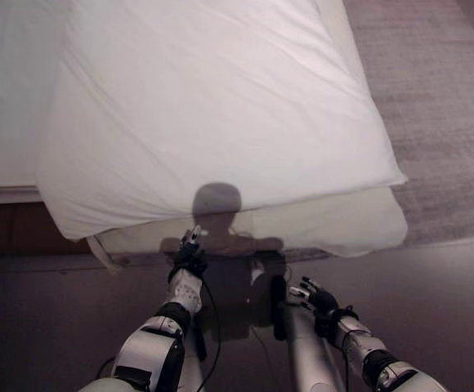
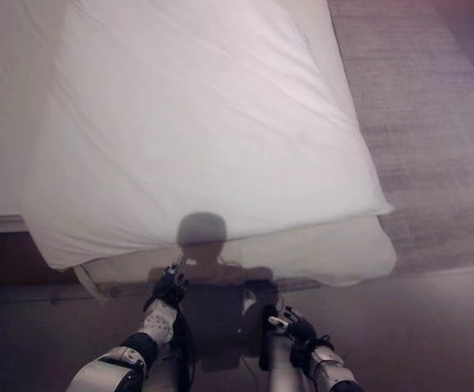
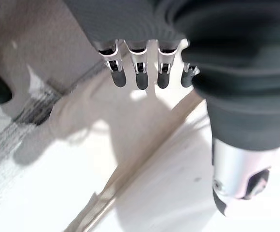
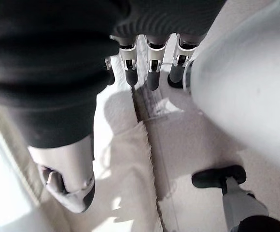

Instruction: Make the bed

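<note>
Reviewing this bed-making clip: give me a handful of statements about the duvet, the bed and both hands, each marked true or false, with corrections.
1. The white duvet hangs over the near edge of the bed. True.
2. The left hand is clamped on the duvet's edge. False: in its wrist view its fingers are straight and hold nothing, with the bedding below them.
3. The right hand is low, over the floor, short of the bed. True.
4. A grey carpet lies on the floor to the right of the bed. True.
5. The duvet lies crumpled in a heap on the floor. False: it is spread over the mattress.
</note>
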Available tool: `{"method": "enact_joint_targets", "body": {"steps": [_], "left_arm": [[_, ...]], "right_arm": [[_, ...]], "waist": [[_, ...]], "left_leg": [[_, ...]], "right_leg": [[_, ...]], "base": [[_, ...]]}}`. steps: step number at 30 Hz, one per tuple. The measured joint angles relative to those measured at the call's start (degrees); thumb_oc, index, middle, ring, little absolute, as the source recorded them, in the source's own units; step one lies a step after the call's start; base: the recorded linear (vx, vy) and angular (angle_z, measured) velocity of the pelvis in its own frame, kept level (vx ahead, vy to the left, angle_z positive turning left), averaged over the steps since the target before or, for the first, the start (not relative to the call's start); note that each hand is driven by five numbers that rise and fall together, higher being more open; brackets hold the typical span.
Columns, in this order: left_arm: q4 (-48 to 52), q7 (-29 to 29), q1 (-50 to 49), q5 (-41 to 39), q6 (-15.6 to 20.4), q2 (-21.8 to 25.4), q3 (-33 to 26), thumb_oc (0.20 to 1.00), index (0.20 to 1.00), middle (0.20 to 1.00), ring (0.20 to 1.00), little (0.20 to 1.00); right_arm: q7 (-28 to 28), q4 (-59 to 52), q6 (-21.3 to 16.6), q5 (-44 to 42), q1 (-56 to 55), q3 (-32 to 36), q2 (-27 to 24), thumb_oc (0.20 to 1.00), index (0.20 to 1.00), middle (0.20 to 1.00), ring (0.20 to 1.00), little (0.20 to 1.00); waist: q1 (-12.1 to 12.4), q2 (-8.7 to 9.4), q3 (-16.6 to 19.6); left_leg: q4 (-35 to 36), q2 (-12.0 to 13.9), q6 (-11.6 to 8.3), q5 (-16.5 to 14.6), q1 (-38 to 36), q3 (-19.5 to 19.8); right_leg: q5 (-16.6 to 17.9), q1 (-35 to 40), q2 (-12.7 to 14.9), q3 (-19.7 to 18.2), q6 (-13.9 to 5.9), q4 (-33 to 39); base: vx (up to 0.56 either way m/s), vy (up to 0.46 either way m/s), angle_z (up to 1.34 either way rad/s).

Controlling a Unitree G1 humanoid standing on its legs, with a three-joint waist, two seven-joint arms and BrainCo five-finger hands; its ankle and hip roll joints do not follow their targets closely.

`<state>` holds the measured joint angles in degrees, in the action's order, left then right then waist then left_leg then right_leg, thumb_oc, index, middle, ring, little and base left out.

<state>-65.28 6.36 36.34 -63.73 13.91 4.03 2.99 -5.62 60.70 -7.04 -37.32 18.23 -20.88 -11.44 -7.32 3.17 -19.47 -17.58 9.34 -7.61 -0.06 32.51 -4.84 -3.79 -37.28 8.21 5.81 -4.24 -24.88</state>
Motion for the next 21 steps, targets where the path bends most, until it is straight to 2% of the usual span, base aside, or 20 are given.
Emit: {"method": "enact_joint_targets", "body": {"steps": [6, 12, 16, 21], "left_arm": [[1.12, 0.36, 6.37, -3.60, 1.73, 1.70, -4.91, 1.000, 1.000, 1.000, 1.000, 1.000], [1.06, 0.39, 10.66, -7.27, 2.03, 4.27, -6.06, 1.000, 1.000, 1.000, 1.000, 1.000], [0.90, 1.33, 13.58, -8.55, 1.93, 6.63, -7.00, 1.000, 1.000, 1.000, 1.000, 1.000], [0.96, 1.77, 14.33, -9.57, 2.33, 6.97, -7.19, 1.000, 1.000, 1.000, 1.000, 1.000]], "right_arm": [[0.40, -5.01, -0.05, -0.18, 0.38, -1.78, -0.56, 1.000, 1.000, 1.000, 1.000, 1.000], [0.97, -8.60, -0.11, -0.38, 0.00, -2.39, -0.89, 1.000, 1.000, 1.000, 1.000, 1.000], [1.16, -11.06, -0.14, -0.39, -0.05, -3.07, -1.00, 1.000, 1.000, 1.000, 1.000, 1.000], [1.33, -11.03, -0.24, -0.38, -1.06, -3.59, -1.12, 1.000, 1.000, 1.000, 1.000, 1.000]], "waist": [[-2.74, 1.39, -0.77], [-3.12, 1.51, -0.85], [-4.56, 1.59, -0.87], [-4.56, 1.60, -0.86]], "left_leg": [[-0.87, 1.19, -0.18, -0.11, 3.05, -1.14], [-0.19, 1.26, -0.63, -0.03, 3.30, -1.42], [0.12, 1.23, -0.68, -0.06, 3.45, -1.47], [0.02, 1.27, -0.80, -0.13, 4.10, -1.47]], "right_leg": [[1.68, -3.30, -1.40, -1.35, 0.49, 1.08], [2.46, -4.01, -1.80, -2.07, 0.86, 1.54], [2.45, -4.44, -1.82, -2.09, 0.85, 1.58], [2.47, -5.46, -1.89, -2.23, 0.88, 1.39]], "base": [[0.00, 0.018, -0.16], [0.00, 0.021, -0.08], [0.00, -0.001, -0.01], [0.01, -0.006, -0.05]]}}
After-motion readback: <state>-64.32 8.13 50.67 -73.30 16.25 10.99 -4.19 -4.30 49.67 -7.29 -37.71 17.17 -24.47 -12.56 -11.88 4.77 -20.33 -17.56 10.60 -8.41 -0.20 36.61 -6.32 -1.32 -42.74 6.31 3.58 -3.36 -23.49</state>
